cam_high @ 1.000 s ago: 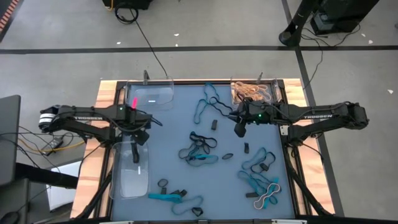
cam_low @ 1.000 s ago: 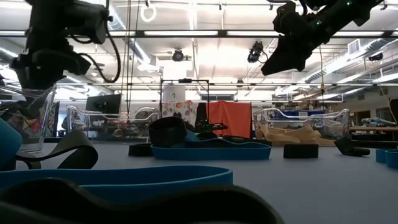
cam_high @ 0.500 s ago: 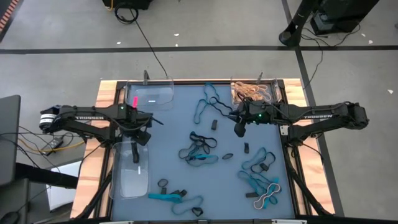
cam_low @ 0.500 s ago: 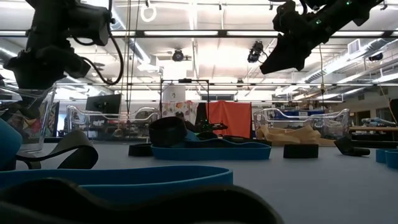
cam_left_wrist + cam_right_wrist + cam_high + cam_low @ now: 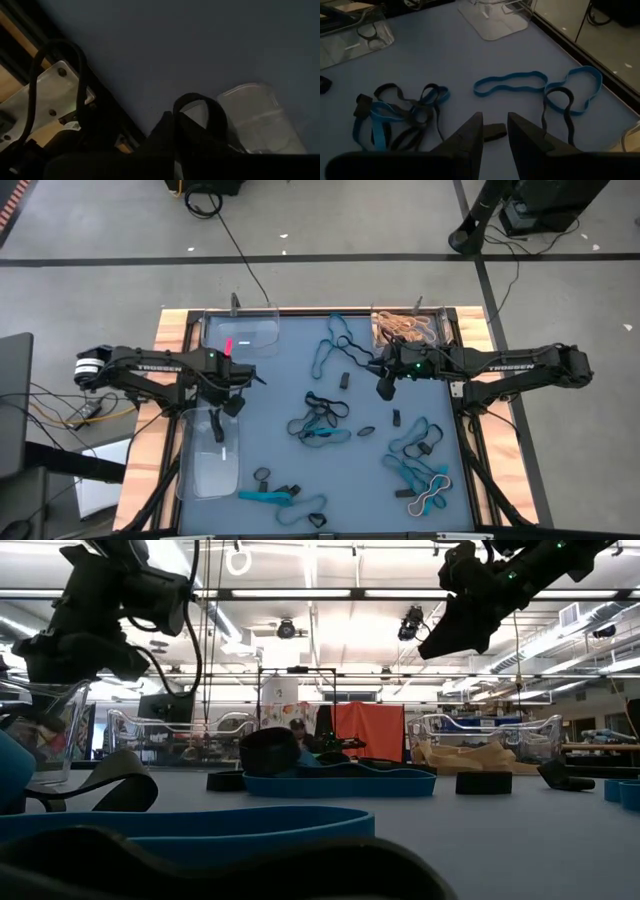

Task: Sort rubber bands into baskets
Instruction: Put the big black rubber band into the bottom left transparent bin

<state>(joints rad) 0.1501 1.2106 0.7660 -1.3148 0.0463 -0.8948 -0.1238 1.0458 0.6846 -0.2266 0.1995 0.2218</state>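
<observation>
My left gripper (image 5: 232,404) hangs, pointing down, over the far end of the near-left clear basket (image 5: 205,470), in which one black rubber band (image 5: 217,426) lies. In the left wrist view it is shut (image 5: 172,122), and a black band loop (image 5: 202,102) stands out past its tips. My right gripper (image 5: 384,390) hovers open above the table's middle right, with a small black band (image 5: 494,131) on the table below the gap. Teal and black rubber bands (image 5: 322,420) lie scattered on the blue table. Tan ones fill the far-right basket (image 5: 405,327). My left gripper comes from above, pointing down, and seems to pinch a black rubber band at its tips. The band's loop (image 5: 220,115) sticks out beyond the fingers. The fingers themselves hide the place of contact, so which part of the band they have cannot be told.
A third clear basket (image 5: 240,332) stands at the far left. More bands lie near the far middle (image 5: 335,345), at the near right (image 5: 420,465) and along the near edge (image 5: 272,496). Wooden rails (image 5: 165,395) frame the table.
My left arm has reached a little toward the table's right edge and sunk slightly over the near-left basket's far end. The band in that basket has stayed where it was.
</observation>
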